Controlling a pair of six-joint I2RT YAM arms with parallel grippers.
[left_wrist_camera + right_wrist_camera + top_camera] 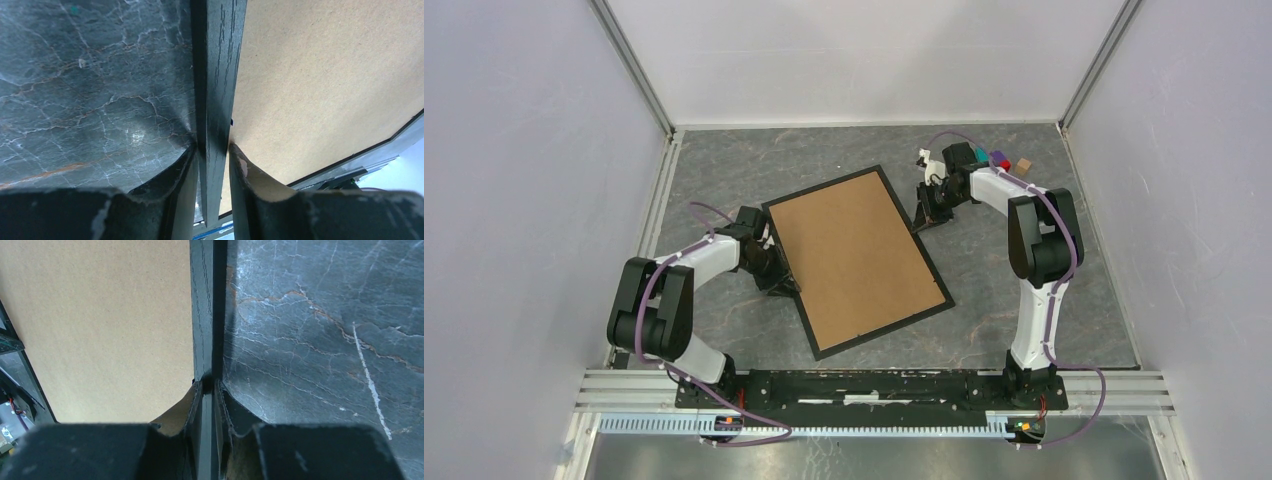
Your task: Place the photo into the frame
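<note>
The left gripper (214, 147) is clamped on the frame (217, 75): one finger presses the outer face of its narrow black edge, and the other presses the inner face just beside the brown backing board (856, 258). The right gripper (210, 382) is at the opposite long edge, with its nearly shut fingertips on top of the black strip, the board on its inner side and bare table on its outer side. The frame lies back-up between the two grippers, turned at an angle on the dark marbled table (724, 170). The left gripper holds it low on its side and the right gripper is about midway along the opposite side. The views do not show whether the frame rests flat or is lifted slightly. Nothing lies between either gripper and its edge of the frame, and the table just outside each finger is bare stone. Beyond the right gripper, toward the far corner and well apart from the frame, sit small teal, purple, red (1000, 158) and brown blocks (1023, 166) close together. They are too small to identify further. In all there are one frame, one backing board filling it, four small pieces and two grippers, both at the frame.
</note>
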